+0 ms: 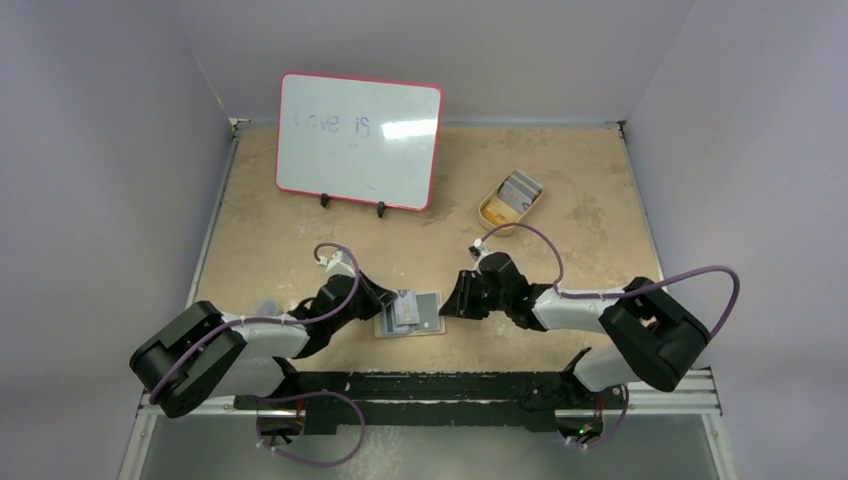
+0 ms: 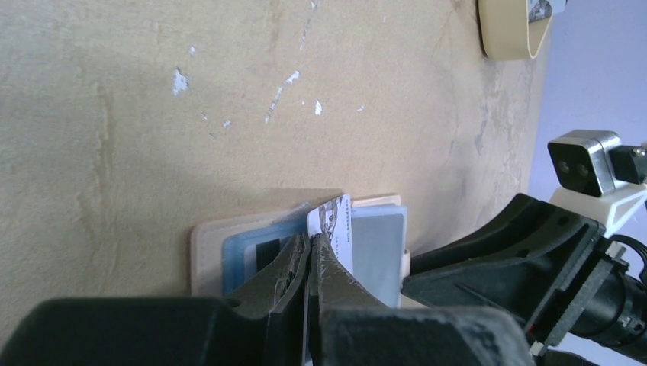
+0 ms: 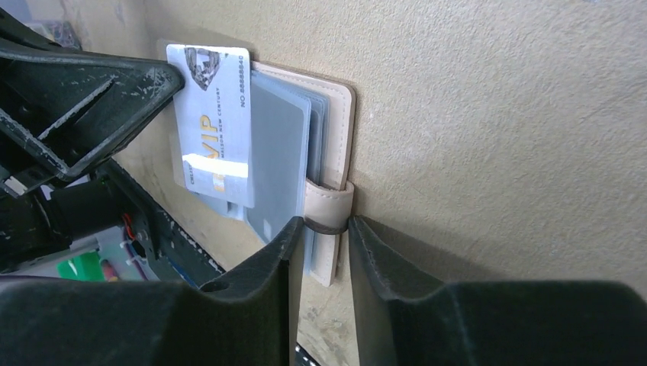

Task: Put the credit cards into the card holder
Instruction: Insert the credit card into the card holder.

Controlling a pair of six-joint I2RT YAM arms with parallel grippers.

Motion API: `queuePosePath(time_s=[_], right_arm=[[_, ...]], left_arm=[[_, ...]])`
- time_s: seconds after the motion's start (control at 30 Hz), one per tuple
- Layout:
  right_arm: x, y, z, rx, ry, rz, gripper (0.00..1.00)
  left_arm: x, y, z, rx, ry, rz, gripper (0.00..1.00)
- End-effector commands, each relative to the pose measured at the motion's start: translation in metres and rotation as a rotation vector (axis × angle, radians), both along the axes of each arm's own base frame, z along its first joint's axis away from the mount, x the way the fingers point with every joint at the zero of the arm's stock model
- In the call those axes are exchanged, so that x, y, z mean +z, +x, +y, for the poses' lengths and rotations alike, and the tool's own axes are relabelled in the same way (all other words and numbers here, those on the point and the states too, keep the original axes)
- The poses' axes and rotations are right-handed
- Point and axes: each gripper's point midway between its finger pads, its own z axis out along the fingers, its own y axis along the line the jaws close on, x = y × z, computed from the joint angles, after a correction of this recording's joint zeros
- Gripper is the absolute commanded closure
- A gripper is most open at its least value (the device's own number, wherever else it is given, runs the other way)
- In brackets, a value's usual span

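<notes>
Right now my left jaws (image 2: 309, 245) are clamped on a white credit card (image 3: 210, 114), which overlaps the grey pockets of the card holder (image 3: 341, 130) lying open on the desk (image 3: 496, 114). My right jaws (image 3: 324, 229) stand narrow astride the snap tab (image 3: 328, 200); whether they pinch it I cannot tell. I should steady the holder, keep the card level with the pocket mouth, and slide slowly.
</notes>
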Motion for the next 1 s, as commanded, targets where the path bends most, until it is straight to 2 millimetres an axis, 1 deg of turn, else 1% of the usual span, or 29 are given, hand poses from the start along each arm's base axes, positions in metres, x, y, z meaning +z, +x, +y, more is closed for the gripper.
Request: queuePosePath(time_s=[0.0,0.2,0.33,0.5,0.63,0.73,0.83,0.97], right_arm=[[-0.005,0.001,0.002,-0.017,-0.017,0.003,0.72],[-0.009,0.001,-0.004,-0.045,-0.028,0.003,0.74],[-0.009,0.002,-0.004,-0.045,-0.03,-0.001,0.75],[-0.012,0.001,-0.004,-0.043,-0.033,0.004,0.76],[-0.013,0.0,-0.005,-0.044,-0.033,0.004,0.76],[-0.011,0.0,-0.003,-0.044,-0.021,0.004,0.76],[-0.012,0.0,-0.004,-0.051,-0.022,0.011,0.76],[-0.014,0.0,-0.001,-0.05,-0.007,0.013,0.76]], left_arm=[[0.0,-0.01,-0.007,-0.068,-0.032,-0.006,1.0],[0.003,-0.016,-0.011,-0.121,-0.024,-0.02,1.0],[-0.002,-0.02,-0.008,-0.146,0.023,-0.015,1.0],[-0.003,-0.025,-0.009,-0.176,0.025,-0.017,1.0],[-0.005,-0.025,-0.009,-0.175,0.022,-0.009,1.0],[-0.006,-0.024,-0.013,-0.165,-0.017,-0.003,1.0],[-0.003,-0.021,-0.017,-0.147,-0.057,-0.007,1.0],[-0.007,-0.016,-0.017,-0.115,-0.058,0.006,1.0]])
